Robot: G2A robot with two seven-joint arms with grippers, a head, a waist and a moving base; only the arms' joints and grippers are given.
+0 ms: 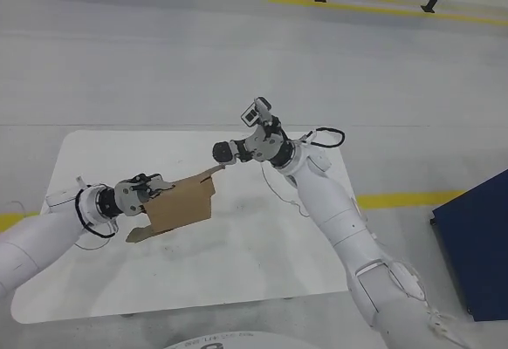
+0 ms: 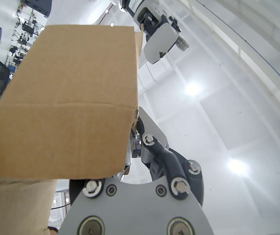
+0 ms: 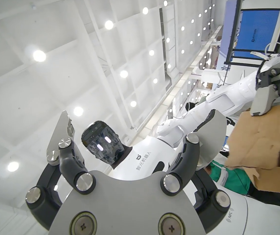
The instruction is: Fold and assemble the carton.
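Currently the opened-out brown corrugated-cardboard carton (image 1: 182, 205) is held above the white rectangular table (image 1: 236, 270), roughly over its middle, by the left gripper (image 1: 152, 188), which is clamped on the near end of the carton.

The long axis of the carton is noted as running away from the left gripper toward the right gripper (image 1: 223, 153). The far corner is seen just beside the right gripper; whether they touch cannot be confirmed.

The right gripper (image 3: 140, 114) is recorded with its fingers spread wide and nothing between them. The carton (image 3: 260, 145) lies off to one side of that opening, not within it. The free far end is therefore judged nearer the right arm, and an approach onto that edge is judged to be what the next fold calls for.

Carton appearance: a plain tan panel is crossed by one scored crease, a second layer is bent back beneath it, and a ragged edge is noted beside the left gripper (image 2: 133, 133). It is already opened into a box shape.
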